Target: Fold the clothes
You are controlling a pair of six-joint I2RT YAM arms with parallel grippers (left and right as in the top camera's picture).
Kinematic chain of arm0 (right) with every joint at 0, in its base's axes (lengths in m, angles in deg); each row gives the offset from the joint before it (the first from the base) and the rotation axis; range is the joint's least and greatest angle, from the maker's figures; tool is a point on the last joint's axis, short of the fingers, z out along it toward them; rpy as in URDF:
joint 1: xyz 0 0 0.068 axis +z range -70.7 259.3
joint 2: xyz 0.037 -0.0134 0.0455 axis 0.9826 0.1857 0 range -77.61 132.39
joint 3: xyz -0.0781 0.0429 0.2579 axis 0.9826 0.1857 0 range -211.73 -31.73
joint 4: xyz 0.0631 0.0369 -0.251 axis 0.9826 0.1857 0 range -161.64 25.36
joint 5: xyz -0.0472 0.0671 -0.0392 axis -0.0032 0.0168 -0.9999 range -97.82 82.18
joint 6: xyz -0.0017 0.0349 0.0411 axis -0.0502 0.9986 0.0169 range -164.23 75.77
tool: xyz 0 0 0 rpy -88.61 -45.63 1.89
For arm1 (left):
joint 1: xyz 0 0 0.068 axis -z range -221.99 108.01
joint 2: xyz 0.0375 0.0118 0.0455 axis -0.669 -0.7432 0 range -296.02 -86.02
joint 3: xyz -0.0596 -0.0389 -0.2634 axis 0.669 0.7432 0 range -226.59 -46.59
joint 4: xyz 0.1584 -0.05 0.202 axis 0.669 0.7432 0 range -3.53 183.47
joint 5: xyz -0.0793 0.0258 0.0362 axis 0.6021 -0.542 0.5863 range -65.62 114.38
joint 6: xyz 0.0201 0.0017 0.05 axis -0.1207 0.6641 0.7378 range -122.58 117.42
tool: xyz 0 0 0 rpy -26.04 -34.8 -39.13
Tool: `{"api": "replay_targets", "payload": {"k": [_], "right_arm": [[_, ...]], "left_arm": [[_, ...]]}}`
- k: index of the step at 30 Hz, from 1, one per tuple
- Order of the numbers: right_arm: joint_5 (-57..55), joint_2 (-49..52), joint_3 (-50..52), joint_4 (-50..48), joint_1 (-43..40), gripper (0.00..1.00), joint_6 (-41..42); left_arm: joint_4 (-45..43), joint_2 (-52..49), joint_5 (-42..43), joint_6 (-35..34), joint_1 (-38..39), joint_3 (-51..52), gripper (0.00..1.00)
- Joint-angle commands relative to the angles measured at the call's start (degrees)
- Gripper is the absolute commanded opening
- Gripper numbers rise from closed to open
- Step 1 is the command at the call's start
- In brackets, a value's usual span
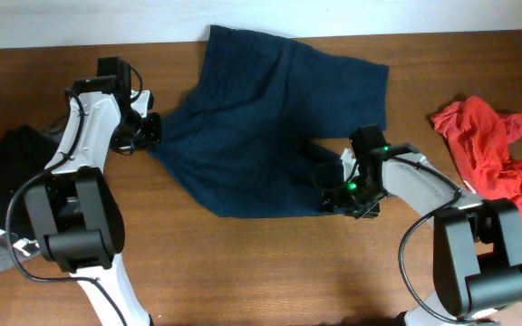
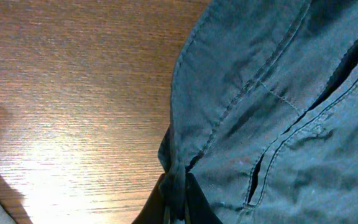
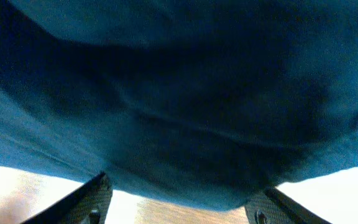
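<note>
The left gripper (image 1: 149,132) was pinched shut on the nearest edge of the navy shorts (image 1: 261,118), which stretched away from it toward the right gripper (image 1: 332,188) — jaws spread wide, gripping nothing, the cloth's edge lying just ahead of them.

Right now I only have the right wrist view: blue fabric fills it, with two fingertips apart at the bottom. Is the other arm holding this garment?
Observer: Yes. In the left wrist view, the left gripper has its jaws shut on a pinched edge of the shorts.
Operator: Where on the garment is my arm?
Observer: Overhead, the right gripper sits at the lower right corner of the shorts, opposite the left gripper's side.
Operator: Any other clothes around?
Observer: A red garment lies crumpled near the right edge, apart from the shorts.
</note>
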Motion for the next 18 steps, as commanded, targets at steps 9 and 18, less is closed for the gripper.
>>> {"api": "replay_targets", "payload": {"k": [9,18], "right_arm": [[2.10,-5.29,-0.72,1.38,1.22,0.08,1.60],[9.09,-27.10,-4.00,25.44,1.22,0.04,5.29]], "left_arm": [[0.31,2.16,0.63,-0.55,0.13,-0.28,0.00],[3.26,7.89,0.61,0.76,0.09,-1.42,0.00]]}}
